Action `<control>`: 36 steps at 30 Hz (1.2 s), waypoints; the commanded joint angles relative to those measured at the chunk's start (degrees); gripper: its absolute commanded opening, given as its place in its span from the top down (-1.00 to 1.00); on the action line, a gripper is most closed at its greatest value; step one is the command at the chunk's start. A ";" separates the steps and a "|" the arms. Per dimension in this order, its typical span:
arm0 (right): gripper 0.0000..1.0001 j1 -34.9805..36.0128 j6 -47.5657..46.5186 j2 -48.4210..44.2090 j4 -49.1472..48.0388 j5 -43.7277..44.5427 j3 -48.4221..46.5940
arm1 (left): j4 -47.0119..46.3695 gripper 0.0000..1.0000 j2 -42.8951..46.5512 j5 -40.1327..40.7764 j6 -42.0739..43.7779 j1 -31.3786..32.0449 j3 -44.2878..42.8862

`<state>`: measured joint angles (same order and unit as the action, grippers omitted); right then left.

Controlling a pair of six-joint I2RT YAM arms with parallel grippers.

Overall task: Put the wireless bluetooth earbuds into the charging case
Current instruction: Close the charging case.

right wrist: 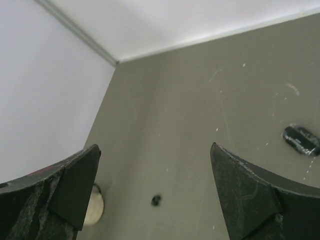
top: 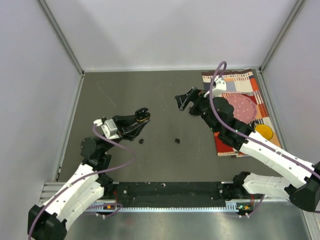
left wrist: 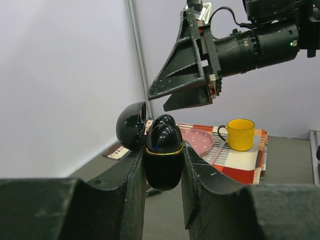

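Grey desk [top: 125, 85], white walls [top: 175, 30] on three sides. The left end effector [top: 144, 116] is pinching the charging case [left wrist: 163, 167] by its sides, fingers [left wrist: 125, 185] tight on both flanks. The case is upright and off the desk. Its lid [left wrist: 131, 125] is flipped open, to the left in the left wrist view. Two empty black oval wells show in the case mouth, one behind the other. The right end effector [top: 181, 102] is spread wide with nothing between its fingers [right wrist: 75, 185]. It hangs in the air beyond the case, apart from it. The earbuds [top: 141, 140] are not in the case. From above, two tiny black bits lie on the bare desk. One is near the left end effector on the side toward the arm bases, and the other [top: 177, 140] is between the two arms. They are well apart from each other and touch nothing. The right wrist view shows a black speck [right wrist: 156, 200] on the desk below its open fingers. It is probably one of those bits, but too small to confirm. A striped mat [top: 240, 82] lies at the far right of the desk, partly under the right arm. On it are a pink plate [top: 242, 107] and a yellow cup [top: 263, 131].
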<state>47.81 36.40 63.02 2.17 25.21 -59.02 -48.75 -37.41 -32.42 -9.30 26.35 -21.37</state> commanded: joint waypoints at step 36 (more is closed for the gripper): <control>-0.98 -3.95 -1.07 14.23 5.30 -35.49 -10.94 | -4.51 1.00 -18.40 -21.36 -6.09 3.18 -8.96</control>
<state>44.34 34.79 76.82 9.37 -8.38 -66.87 -50.98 -55.55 -52.90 -16.36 29.04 -27.77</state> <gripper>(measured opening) 0.987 0.336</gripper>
